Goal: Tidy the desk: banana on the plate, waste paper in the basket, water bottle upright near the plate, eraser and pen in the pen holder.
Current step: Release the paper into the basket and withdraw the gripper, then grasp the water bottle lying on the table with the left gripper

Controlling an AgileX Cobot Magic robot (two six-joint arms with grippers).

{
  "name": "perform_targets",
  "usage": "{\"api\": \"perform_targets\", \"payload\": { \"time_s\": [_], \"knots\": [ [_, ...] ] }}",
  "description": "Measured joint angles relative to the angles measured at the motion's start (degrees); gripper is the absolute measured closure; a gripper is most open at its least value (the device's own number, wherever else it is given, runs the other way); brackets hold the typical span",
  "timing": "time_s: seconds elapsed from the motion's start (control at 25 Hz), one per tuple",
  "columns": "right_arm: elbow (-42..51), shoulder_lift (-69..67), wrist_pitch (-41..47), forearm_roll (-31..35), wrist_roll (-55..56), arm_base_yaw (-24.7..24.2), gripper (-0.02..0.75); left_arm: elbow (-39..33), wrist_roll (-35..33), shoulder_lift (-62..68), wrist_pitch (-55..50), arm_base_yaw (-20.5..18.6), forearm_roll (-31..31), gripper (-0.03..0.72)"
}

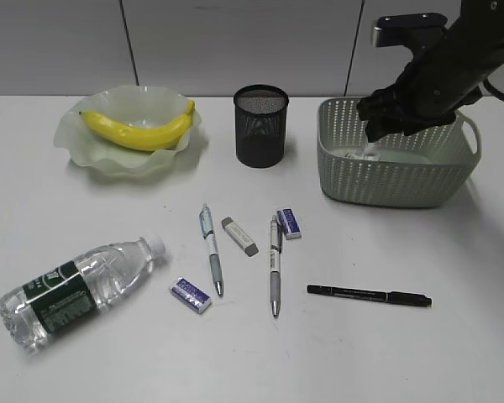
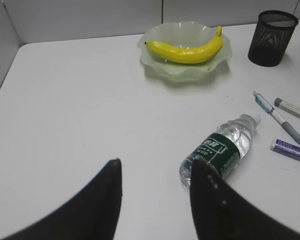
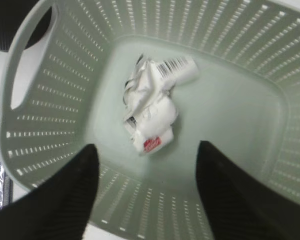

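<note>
Exterior view, upper right: right gripper (image 1: 395,117) hangs over the basket (image 1: 353,180), fingers apart, holding nothing. In the right wrist view the waste paper (image 3: 152,102) lies on the basket floor, clear of both fingertips (image 3: 72,187).

Upper left: banana (image 1: 139,130) lies in the plate (image 1: 76,138). Pen holder (image 1: 260,126) stands between plate and basket.

Lower left: water bottle (image 1: 76,290) lies on its side on the desk (image 1: 454,353), cap toward the middle of the frame.

Centre: two click pens (image 1: 211,249), (image 1: 275,264), a grey eraser (image 1: 239,236), two purple-wrapped erasers (image 1: 190,295), (image 1: 289,223). Black marker (image 1: 369,295) lower right of centre.

Left gripper (image 2: 157,192) seen only in the left wrist view: fingers apart, empty, above the desk just left of the bottle's base.
</note>
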State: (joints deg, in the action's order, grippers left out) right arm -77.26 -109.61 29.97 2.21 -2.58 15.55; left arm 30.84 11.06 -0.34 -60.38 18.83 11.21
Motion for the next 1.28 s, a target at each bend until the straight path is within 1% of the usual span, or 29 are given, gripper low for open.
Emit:
{"api": "perform_targets", "payload": {
  "time_s": [0.08, 0.12, 0.2, 0.24, 0.32, 0.44, 0.56, 0.68, 0.92, 1.12, 1.28],
  "knots": [
    [-1.68, -1.38, 1.89, 0.00, 2.58, 0.00, 0.251, 0.00, 0.00, 0.00, 0.00, 0.00, 0.00, 0.351],
    [-2.64, -1.37, 3.59, 0.00, 3.13, 0.00, 0.176, 0.00, 0.00, 0.00, 0.00, 0.00, 0.00, 0.351],
    [-5.93, -0.95, 9.82, -0.04, 3.18, 0.00, 0.111, 0.00, 0.00, 0.00, 0.00, 0.00, -0.05, 0.351],
    [-7.68, -0.42, 14.04, -0.04, 3.12, 0.00, 0.106, 0.00, 0.00, 0.00, 0.00, 0.00, -0.05, 0.351],
    [-10.14, 1.31, 21.68, -0.04, 3.01, 0.05, 0.132, 0.00, 0.00, 0.00, 0.00, 0.00, -0.09, 0.351],
    [-10.59, 6.16, 31.27, 0.08, 1.82, 0.05, 0.222, 0.00, 0.00, 0.00, 0.00, 0.00, -0.09, 0.351],
    [-7.62, 14.08, 36.65, 0.18, 0.93, 0.05, 0.301, 0.00, 0.00, 0.00, 0.00, 0.00, -0.16, 0.351],
    [-0.97, 24.63, 37.99, 0.36, 0.70, 0.05, 0.357, 0.00, 0.00, 0.00, 0.00, 0.00, -0.16, 0.351],
    [15.91, 48.23, 38.89, 0.71, 0.44, 0.05, 0.418, 0.00, 0.00, 0.00, 0.00, 0.00, -0.16, 0.351],
    [28.69, 66.94, 38.89, 2.38, 0.37, 0.05, 0.428, 0.00, 0.00, 0.00, 0.00, 0.00, -0.16, 0.351],
    [37.68, 80.55, 36.29, 2.32, 0.37, 0.05, 0.429, 0.00, -0.06, 0.00, 0.00, 0.00, -0.21, 0.351]
  ]
}}
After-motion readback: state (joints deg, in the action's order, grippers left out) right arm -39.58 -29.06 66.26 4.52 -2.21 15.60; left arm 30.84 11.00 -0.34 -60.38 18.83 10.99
